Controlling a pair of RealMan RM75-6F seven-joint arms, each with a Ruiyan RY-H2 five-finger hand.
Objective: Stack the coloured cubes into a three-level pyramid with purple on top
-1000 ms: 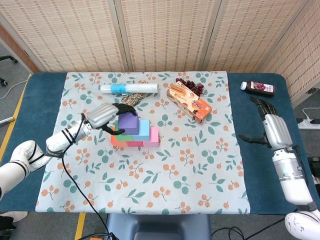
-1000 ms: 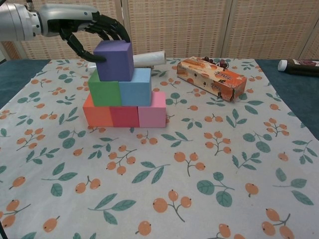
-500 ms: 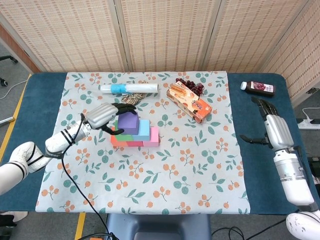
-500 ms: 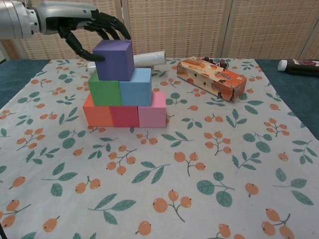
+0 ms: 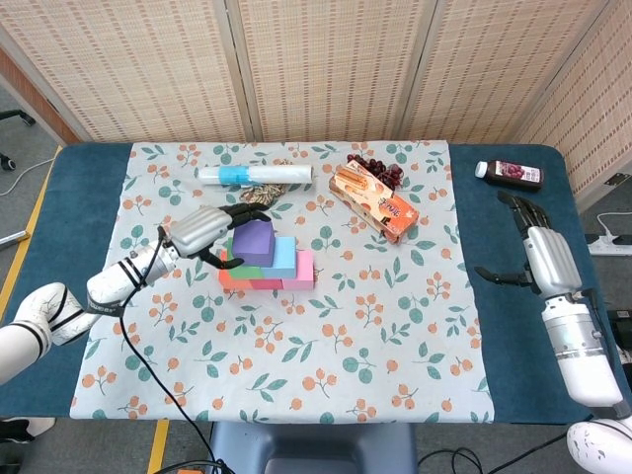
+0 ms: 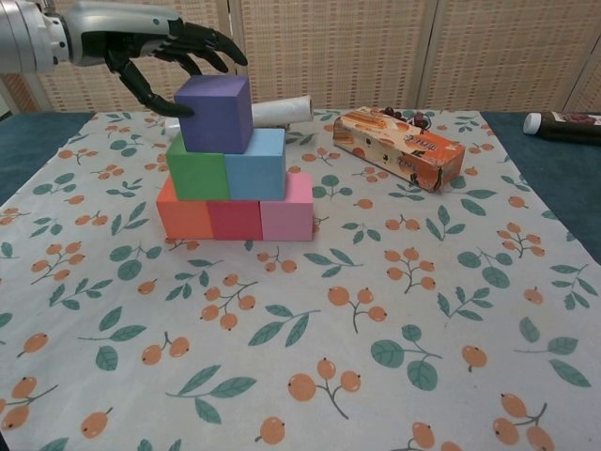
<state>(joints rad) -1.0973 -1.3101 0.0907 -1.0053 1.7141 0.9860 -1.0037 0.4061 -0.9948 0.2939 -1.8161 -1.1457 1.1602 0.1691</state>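
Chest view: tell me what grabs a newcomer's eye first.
The block pyramid left of centre on the floral cloth, with the purple cube on top. The left hand hovers at that cube's upper left, fingers spread. An orange snack box lies behind to the right.

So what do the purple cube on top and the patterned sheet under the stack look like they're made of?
Purple cube: probably foam or painted wood, judging by its matte, even colour with no glare and soft edges. Patterned sheet: likely thin fabric or vinyl tablecloth, lying flat with a printed leaf-and-berry pattern and faint creases.
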